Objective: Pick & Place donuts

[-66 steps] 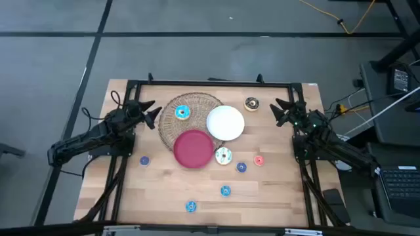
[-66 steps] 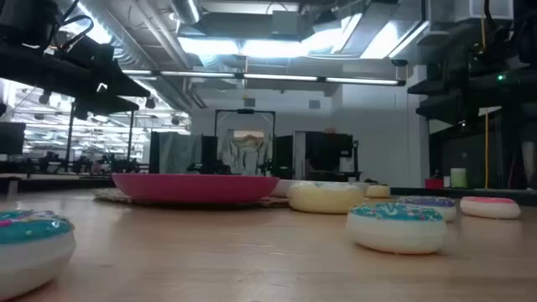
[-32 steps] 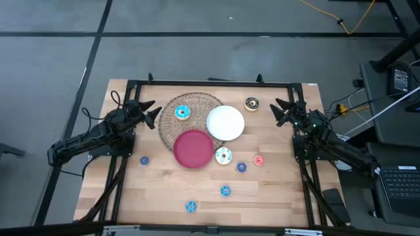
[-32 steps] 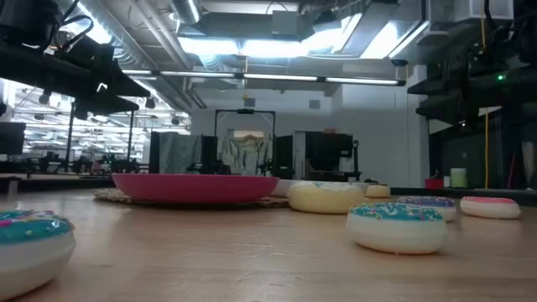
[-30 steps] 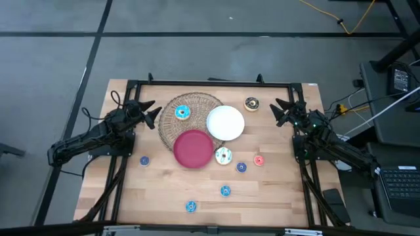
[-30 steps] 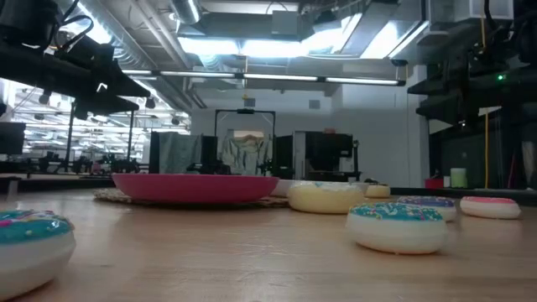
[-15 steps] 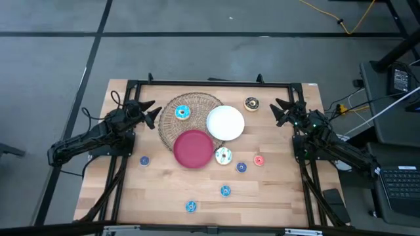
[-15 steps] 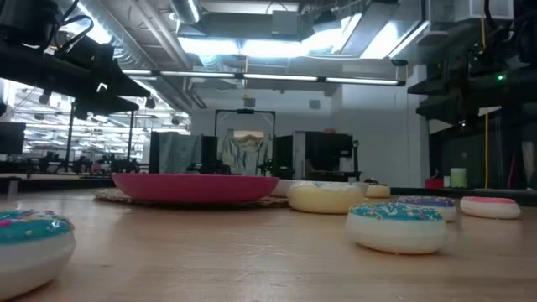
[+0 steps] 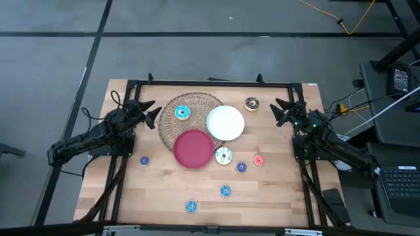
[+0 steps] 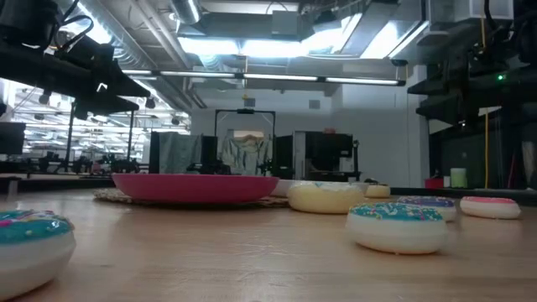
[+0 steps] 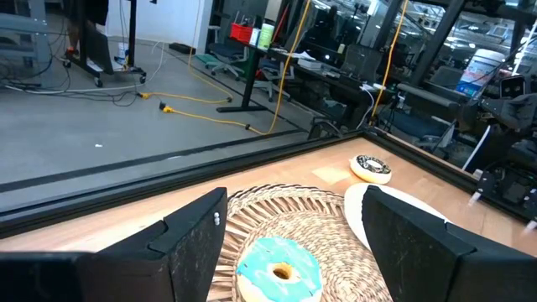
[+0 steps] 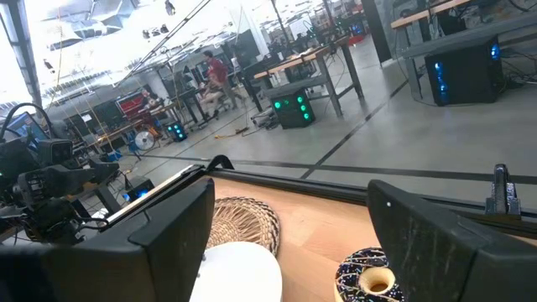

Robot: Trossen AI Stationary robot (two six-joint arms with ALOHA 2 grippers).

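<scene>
No readable writing anywhere. On the wicker mat [image 9: 187, 117], one cyan donut [image 9: 182, 113]; white plate [image 9: 226, 122] and red plate [image 9: 193, 148] empty. Brown donut [image 9: 251, 103] far right, small donuts [image 9: 225, 191] scattered near. Left claw [image 9: 149, 109] and right claw [image 9: 281, 110] both spread apart, gripping nothing.

Two black jointed arms [image 9: 88, 141] [image 9: 328, 144] with dark cables along them; each ends in broad, flat, matt-black fingers [image 11: 189, 243] [image 12: 440, 243] with angular edges.
</scene>
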